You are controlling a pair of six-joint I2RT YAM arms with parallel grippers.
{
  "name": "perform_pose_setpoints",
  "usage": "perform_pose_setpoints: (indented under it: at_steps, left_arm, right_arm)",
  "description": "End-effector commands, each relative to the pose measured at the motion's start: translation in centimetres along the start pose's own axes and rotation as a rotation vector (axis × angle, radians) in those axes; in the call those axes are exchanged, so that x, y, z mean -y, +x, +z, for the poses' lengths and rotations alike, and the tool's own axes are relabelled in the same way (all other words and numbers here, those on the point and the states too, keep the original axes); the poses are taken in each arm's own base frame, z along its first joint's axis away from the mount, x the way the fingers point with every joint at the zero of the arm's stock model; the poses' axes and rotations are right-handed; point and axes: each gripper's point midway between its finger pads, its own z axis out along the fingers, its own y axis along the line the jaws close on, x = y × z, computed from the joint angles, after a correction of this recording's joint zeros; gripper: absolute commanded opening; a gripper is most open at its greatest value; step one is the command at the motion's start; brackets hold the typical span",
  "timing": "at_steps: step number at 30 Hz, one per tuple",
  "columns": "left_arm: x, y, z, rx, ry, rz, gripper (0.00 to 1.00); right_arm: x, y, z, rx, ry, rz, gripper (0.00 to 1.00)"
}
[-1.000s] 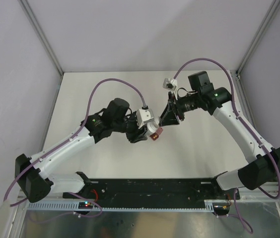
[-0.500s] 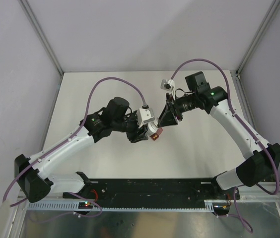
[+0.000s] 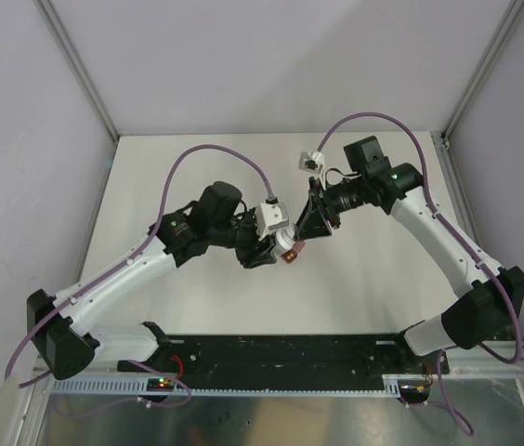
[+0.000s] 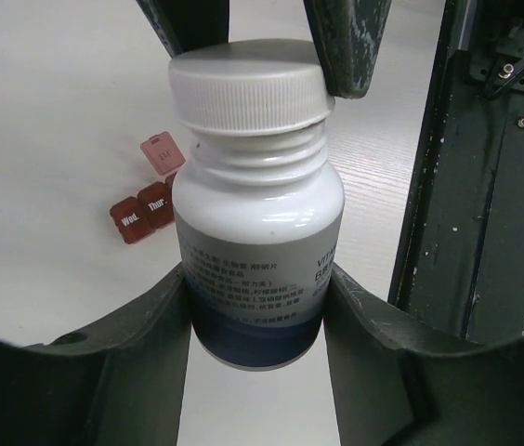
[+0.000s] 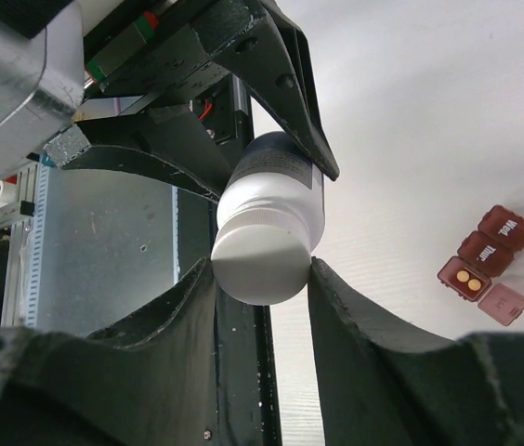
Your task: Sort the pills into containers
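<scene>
Table: pale wood grain.
Bottle: white, printed label, dark base band, raised over the table's middle.
Cap: white, ribbed, threads bare beneath it.
Rail: black, along the table's near edge.

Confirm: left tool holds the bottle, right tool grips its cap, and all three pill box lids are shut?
No. One end lid of the pill box stands open, as the right wrist view shows. Left tool holds the bottle; right tool grips its cap.

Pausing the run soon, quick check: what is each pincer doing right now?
The left pincer: closed on the bottle, around its body.
The right pincer: closed on the cap.
</scene>
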Motion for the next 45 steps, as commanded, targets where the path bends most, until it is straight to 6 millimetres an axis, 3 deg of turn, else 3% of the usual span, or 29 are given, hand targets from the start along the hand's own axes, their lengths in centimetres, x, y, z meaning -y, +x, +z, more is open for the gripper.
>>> perform_pose_setpoints:
  at_steps: [1, 31, 45]
  left_arm:
    - [0.3, -3.3, -1.4, 0.104, -0.005, 0.042, 0.0]
    - [-0.9, -3.4, -0.3, 0.067, -0.055, 0.031, 0.0]
    - [-3.8, -4.2, -0.1, 0.064, -0.225, 0.0, 0.0]
  right_arm:
    - [0.0, 0.3, 0.3, -0.009, -0.005, -0.018, 0.07]
    - [0.2, 1.4, 2.2, -0.05, -0.033, 0.039, 0.07]
    - [1.4, 1.5, 3.3, -0.046, -0.049, 0.172, 0.06]
